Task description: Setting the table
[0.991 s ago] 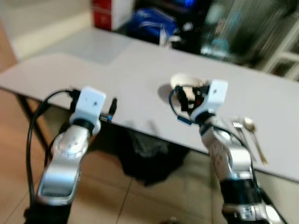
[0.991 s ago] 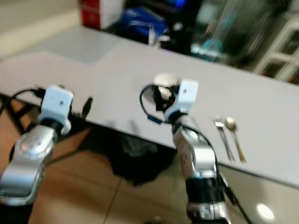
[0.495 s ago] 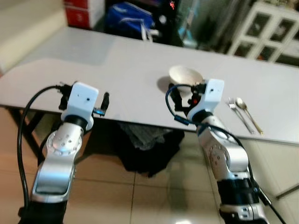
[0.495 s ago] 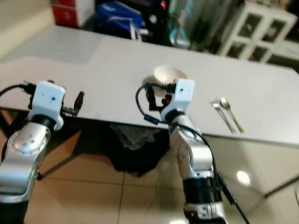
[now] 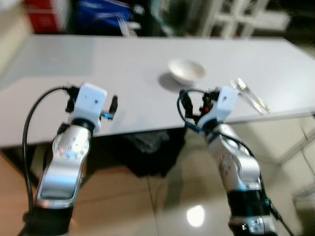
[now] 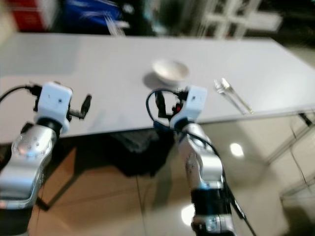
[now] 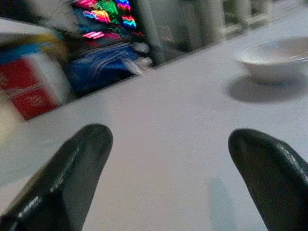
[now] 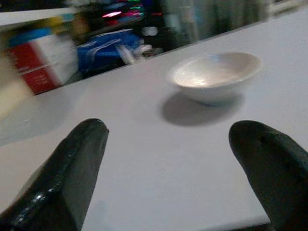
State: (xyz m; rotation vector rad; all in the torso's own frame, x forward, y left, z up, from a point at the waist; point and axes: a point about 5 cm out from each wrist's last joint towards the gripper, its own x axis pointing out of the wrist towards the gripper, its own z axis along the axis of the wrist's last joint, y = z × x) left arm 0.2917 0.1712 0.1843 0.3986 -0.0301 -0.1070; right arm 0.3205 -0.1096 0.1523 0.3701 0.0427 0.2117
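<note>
A small white ceramic bowl sits on the long grey table, just ahead of the right gripper, whose two black fingers are spread wide with nothing between them. A metal fork and spoon lie side by side toward the table's right end. The left gripper hovers over the near edge, fingers parted and empty, the bowl well off to its right. Both silver arms reach forward, bent at the elbow.
</note>
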